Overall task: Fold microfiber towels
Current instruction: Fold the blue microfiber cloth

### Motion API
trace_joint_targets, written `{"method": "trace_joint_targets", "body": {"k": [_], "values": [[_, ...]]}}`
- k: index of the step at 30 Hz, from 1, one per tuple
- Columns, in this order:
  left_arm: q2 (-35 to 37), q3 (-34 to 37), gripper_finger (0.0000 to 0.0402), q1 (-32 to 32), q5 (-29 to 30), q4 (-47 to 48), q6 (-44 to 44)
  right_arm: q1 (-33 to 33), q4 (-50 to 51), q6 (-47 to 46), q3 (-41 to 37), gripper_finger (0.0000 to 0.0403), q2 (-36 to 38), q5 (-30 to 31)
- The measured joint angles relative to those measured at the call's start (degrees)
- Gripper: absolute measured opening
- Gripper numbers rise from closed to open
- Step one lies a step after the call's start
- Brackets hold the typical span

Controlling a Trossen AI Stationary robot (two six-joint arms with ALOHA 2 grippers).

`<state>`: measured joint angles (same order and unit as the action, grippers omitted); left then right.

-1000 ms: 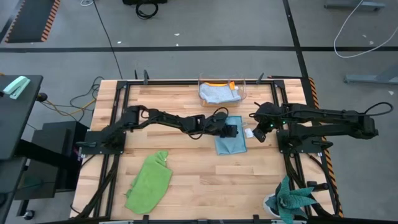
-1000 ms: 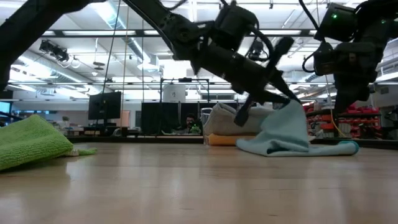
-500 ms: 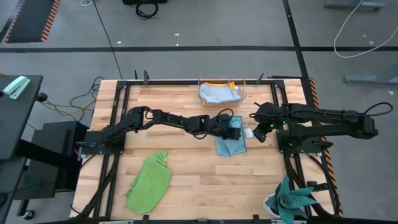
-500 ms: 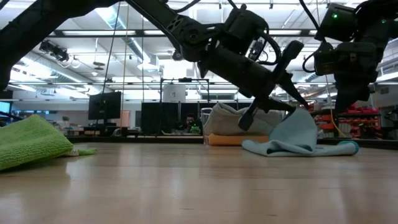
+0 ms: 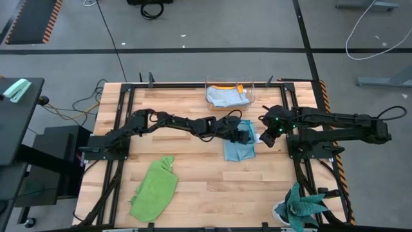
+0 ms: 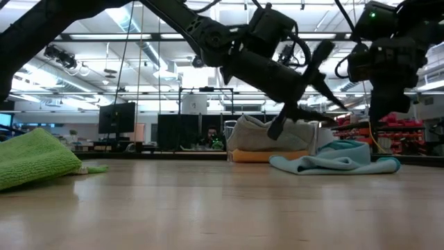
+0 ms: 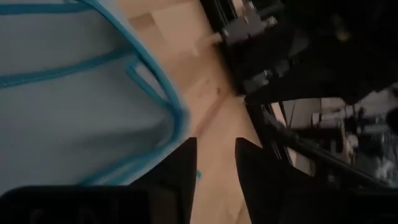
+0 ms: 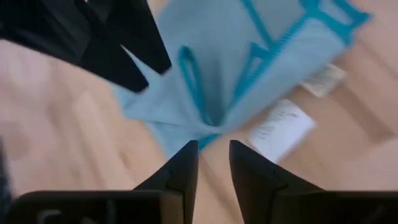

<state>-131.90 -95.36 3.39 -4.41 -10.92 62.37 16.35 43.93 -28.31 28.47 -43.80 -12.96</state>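
The light blue microfiber towel (image 5: 237, 149) is lying folded and a little rumpled on the wooden table (image 5: 193, 187), right-of-centre, between my two grippers. Its teal stitched hem is looping around the soft, flat cloth, and a white care label (image 8: 281, 127) is poking out at one corner, print too blurred for me to read. My left gripper (image 5: 248, 136) is hanging above the towel's right part, fingers parted with a narrow gap and nothing in them. My right gripper (image 5: 268, 137) is hovering just beside the towel's right edge, its fingers (image 8: 180, 171) also standing slightly apart and empty. Behind, the clear plastic box (image 5: 230, 94) is holding a grey towel (image 5: 225, 97) piled over an orange-yellow one (image 5: 226, 87). The lime green towel (image 5: 154, 190) is sprawling crumpled at the near left. A teal towel bunched up in a white container is sitting at the near right corner.
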Motion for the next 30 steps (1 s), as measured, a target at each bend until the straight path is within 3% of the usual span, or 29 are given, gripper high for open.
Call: {"method": "trace_joint_targets", "body": {"k": [2,12,22,30], "values": [[0.69,-0.12,0.0119,0.44,-1.59,0.94,-0.69,-0.03,-1.88,-1.76,0.00,0.0103,-0.18,-1.32],[4.07,0.01,0.0071,3.76,-1.20,27.95,-3.14,-0.03,-10.20,-4.20,0.00,0.0079,-7.39,-1.28],[4.07,0.01,0.0029,4.45,2.33,30.46,-4.57,-0.03,-19.01,-0.78,0.00,0.0008,-19.98,-0.37],[4.07,0.01,0.0008,5.68,4.79,32.57,-4.86,0.01,-19.79,-1.51,0.00,0.0009,-27.85,1.80]]}}
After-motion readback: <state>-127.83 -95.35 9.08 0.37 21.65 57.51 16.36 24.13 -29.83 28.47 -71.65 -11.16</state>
